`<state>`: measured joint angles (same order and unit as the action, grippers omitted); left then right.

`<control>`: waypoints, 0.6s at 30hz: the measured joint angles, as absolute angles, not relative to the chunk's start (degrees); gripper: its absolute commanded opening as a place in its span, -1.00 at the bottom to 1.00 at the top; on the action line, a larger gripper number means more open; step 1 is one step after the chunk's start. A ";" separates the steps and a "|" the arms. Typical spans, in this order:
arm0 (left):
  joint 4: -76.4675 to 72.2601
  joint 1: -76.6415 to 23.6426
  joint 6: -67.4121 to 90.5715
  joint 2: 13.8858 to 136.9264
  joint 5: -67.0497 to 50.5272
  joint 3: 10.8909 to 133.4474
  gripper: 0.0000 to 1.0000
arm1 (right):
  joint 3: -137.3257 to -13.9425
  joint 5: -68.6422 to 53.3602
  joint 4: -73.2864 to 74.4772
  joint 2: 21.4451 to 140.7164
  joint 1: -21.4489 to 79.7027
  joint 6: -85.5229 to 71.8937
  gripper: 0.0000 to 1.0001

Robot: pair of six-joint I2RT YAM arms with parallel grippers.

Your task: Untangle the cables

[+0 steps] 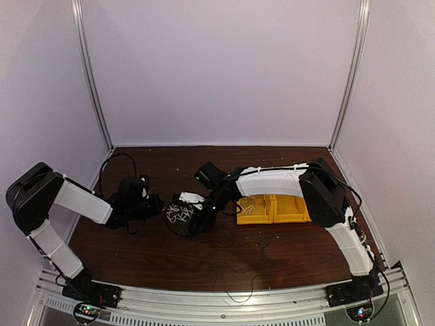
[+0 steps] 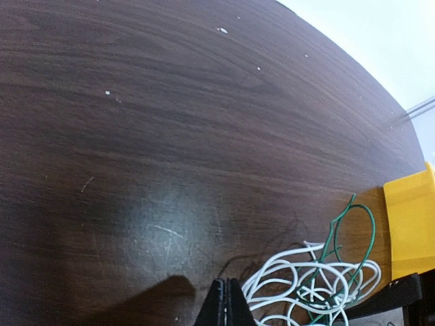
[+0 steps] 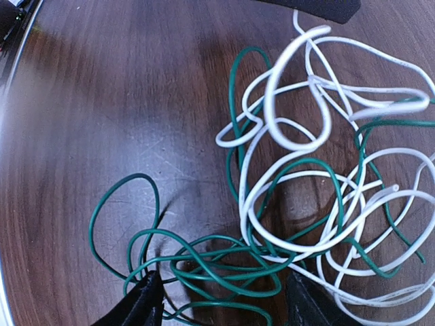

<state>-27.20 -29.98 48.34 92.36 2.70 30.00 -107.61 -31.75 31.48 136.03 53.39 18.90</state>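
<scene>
The cables [image 1: 180, 214] lie as a tangled bundle of white and green loops on the dark wooden table, between my two grippers. In the right wrist view the white cable [image 3: 299, 136] loops over the green cable [image 3: 224, 265]. My right gripper [image 3: 224, 307] is open and straddles green loops low over the table. My left gripper [image 2: 226, 302] is shut, just left of the white loops [image 2: 299, 278]. A hair-thin shadow of the cables runs up to its tips.
A yellow bin [image 1: 272, 209] stands right of the bundle, under the right arm. Thin black wires [image 1: 238, 261] trail over the near part of the table. Walls enclose the table at the back and on both sides.
</scene>
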 measured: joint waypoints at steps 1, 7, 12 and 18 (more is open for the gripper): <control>-27.24 -29.98 48.21 92.77 2.68 30.30 -1.00 | -107.61 -31.68 31.62 136.03 53.39 19.09 0.26; -26.44 -29.98 47.99 91.81 2.70 30.68 -1.00 | -106.56 -31.46 33.30 133.27 53.49 21.37 0.42; -22.98 -29.98 47.46 86.04 2.46 32.18 -1.00 | -106.80 -31.09 32.69 130.10 54.46 21.63 0.43; -18.26 -30.06 45.98 78.59 1.21 38.11 -1.00 | -110.76 -30.87 31.66 133.69 55.59 20.23 0.72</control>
<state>-18.26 -30.06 45.98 78.59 1.21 38.11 -110.76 -30.87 31.66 133.69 55.59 20.23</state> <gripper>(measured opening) 0.008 0.839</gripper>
